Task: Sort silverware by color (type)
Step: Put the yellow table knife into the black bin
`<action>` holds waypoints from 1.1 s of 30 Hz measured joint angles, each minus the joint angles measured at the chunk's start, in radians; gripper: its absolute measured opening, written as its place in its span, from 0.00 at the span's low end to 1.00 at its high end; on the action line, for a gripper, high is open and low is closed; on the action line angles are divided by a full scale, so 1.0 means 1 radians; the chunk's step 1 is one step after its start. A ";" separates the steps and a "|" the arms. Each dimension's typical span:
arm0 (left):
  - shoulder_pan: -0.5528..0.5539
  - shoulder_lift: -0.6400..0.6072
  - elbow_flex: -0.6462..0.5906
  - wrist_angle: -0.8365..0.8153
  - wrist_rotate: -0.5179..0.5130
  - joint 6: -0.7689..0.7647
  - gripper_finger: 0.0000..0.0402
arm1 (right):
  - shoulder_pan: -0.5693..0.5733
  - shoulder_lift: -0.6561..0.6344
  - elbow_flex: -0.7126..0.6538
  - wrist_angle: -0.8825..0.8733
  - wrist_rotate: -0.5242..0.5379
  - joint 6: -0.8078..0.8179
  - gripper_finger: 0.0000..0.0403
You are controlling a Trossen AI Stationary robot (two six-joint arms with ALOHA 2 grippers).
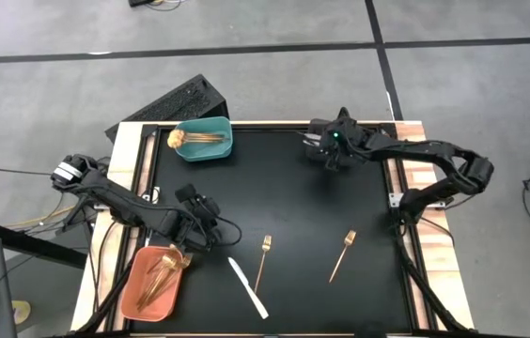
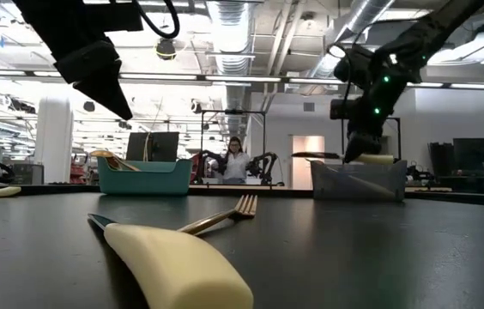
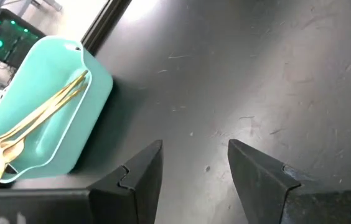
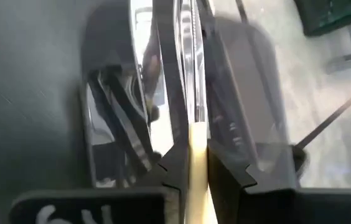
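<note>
My right gripper [image 1: 331,155] hangs over a dark bin [image 2: 358,182] at the table's far right, shut on a cream-handled silver piece [image 4: 194,93]. More silver pieces [image 4: 119,106] lie in that bin. My left gripper [image 1: 204,214] stands open over bare mat at the near left, just beyond the orange bin [image 1: 132,282], which holds copper pieces. Gold pieces [image 3: 45,112] lie in the teal bin [image 1: 204,141]. A cream-handled knife [image 1: 248,286] and two copper forks [image 1: 263,263] [image 1: 343,255] lie flat on the mat. My right gripper pinches the cream handle [image 4: 197,155] of the silver piece between its two fingers. The fingers slant down from above, and the piece runs along them, its shiny end pointing ahead into the dark bin. The handle [image 2: 378,159] sits just above the bin's rim.
The black mat [image 1: 293,207] is bare through its middle. Wooden rails edge the table at left and right. A black keyboard-like object [image 1: 176,101] lies beyond the far left corner. A person [image 2: 235,159] stands far off in the room behind the table.
</note>
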 joint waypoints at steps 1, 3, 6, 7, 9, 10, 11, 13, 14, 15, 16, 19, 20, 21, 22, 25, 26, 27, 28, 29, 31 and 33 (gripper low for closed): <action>0.000 0.000 0.000 -0.003 -0.001 -0.001 0.42 | -0.012 0.000 -0.012 0.010 -0.003 0.003 0.20; 0.000 0.000 0.000 -0.006 -0.006 -0.001 0.42 | -0.030 0.000 -0.030 0.021 -0.003 0.022 0.27; 0.006 0.000 0.000 -0.006 -0.009 -0.008 0.42 | -0.039 0.000 -0.052 0.038 0.000 0.045 0.36; 0.010 0.000 0.000 -0.006 -0.010 -0.012 0.42 | -0.039 0.000 -0.055 0.038 0.001 0.066 0.39; 0.019 0.000 0.000 -0.006 -0.010 -0.018 0.42 | -0.039 0.000 -0.055 0.045 0.001 0.112 0.43; 0.024 0.000 0.000 -0.006 -0.010 -0.021 0.42 | -0.038 0.000 -0.055 0.053 0.001 0.139 0.45; 0.030 0.000 0.000 -0.006 -0.010 -0.022 0.42 | -0.035 0.000 -0.055 0.062 0.001 0.171 0.47; 0.038 0.000 0.000 -0.011 -0.006 -0.022 0.42 | -0.025 -0.006 -0.055 0.076 0.001 0.247 0.48; 0.043 0.000 0.000 -0.019 0.003 -0.022 0.42 | -0.018 -0.013 -0.055 0.083 0.001 0.292 0.49; 0.047 0.000 0.000 -0.032 0.013 -0.028 0.42 | -0.005 -0.021 -0.055 0.090 0.000 0.345 0.49; 0.049 0.000 0.000 -0.049 0.022 -0.043 0.42 | 0.010 -0.030 -0.055 0.096 -0.009 0.394 0.49; 0.051 0.000 0.000 -0.128 0.041 -0.117 0.42 | 0.077 -0.062 -0.073 0.166 -0.063 0.505 0.48; 0.051 0.000 0.000 -0.156 0.044 -0.144 0.42 | 0.105 -0.072 -0.080 0.194 -0.071 0.524 0.48; 0.050 0.000 -0.003 -0.178 0.051 -0.169 0.42 | 0.135 -0.083 -0.088 0.233 -0.074 0.540 0.48; 0.049 -0.001 -0.015 -0.186 0.063 -0.192 0.42 | 0.166 -0.097 -0.096 0.265 -0.074 0.552 0.47; 0.049 -0.015 -0.085 -0.189 0.132 -0.251 0.42 | 0.257 -0.136 -0.118 0.368 -0.075 0.593 0.47; 0.049 -0.020 -0.114 -0.189 0.152 -0.279 0.42 | 0.288 -0.149 -0.126 0.394 -0.074 0.608 0.46; 0.049 -0.026 -0.143 -0.186 0.169 -0.309 0.42 | 0.319 -0.159 -0.133 0.417 -0.075 0.621 0.46; 0.049 -0.032 -0.176 -0.182 0.186 -0.341 0.42 | 0.349 -0.167 -0.139 0.444 -0.075 0.632 0.46; 0.050 -0.038 -0.206 -0.186 0.207 -0.372 0.42 | 0.380 -0.171 -0.142 0.463 -0.075 0.644 0.46; 0.067 -0.053 -0.251 -0.191 0.255 -0.413 0.42 | 0.434 -0.167 -0.143 0.501 -0.074 0.654 0.46; 0.097 -0.067 -0.283 -0.194 0.300 -0.427 0.42 | 0.482 -0.152 -0.143 0.537 -0.075 0.669 0.46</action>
